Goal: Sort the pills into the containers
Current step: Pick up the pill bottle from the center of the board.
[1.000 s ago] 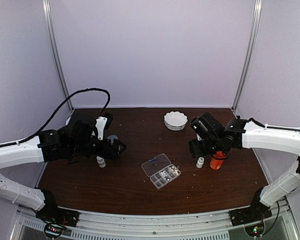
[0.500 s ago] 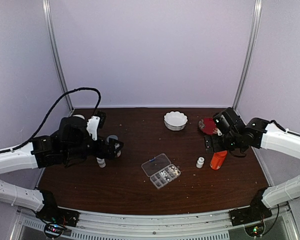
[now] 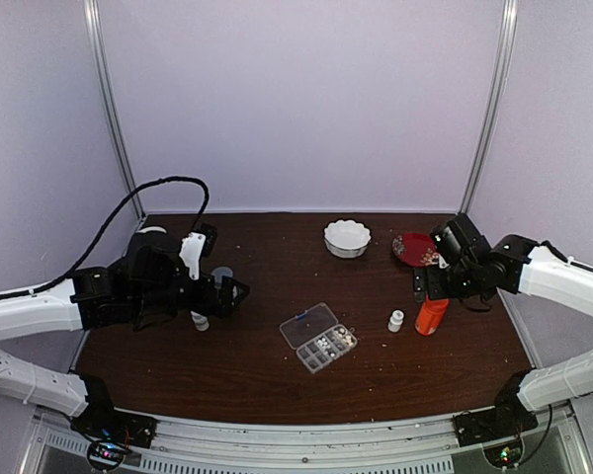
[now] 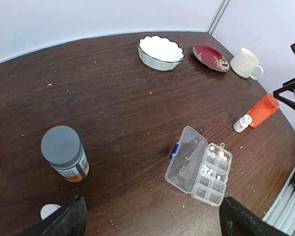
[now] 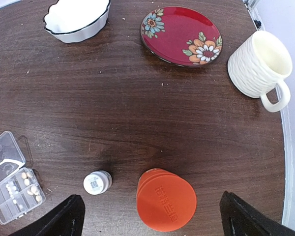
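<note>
The containers are one clear organizer box (image 3: 308, 324) lying open at mid-table, its lid (image 4: 187, 164) folded flat. Tiny whitish pills (image 4: 206, 170) lie in a few of its compartments, and they also show in the right wrist view as pills (image 5: 25, 181) in the box (image 5: 1, 153) at the left edge. My left gripper (image 3: 229, 293) hovers left of the box, open and empty, its fingers (image 4: 64, 222) far apart. My right gripper (image 3: 430, 282) hangs open above an orange bottle (image 5: 166, 199), touching nothing.
A small white bottle (image 5: 97, 182) stands beside the orange bottle (image 3: 432, 316). A grey-capped bottle (image 4: 64, 152) and another small white bottle (image 3: 200, 321) stand at the left. A white scalloped bowl (image 3: 347, 238), red floral plate (image 5: 181, 34) and cream mug (image 5: 258, 64) sit at the back right.
My right gripper opened wide and moved to the right over the orange bottle, uncovering the red plate. The left arm shifted slightly and its jaws widened a little.
</note>
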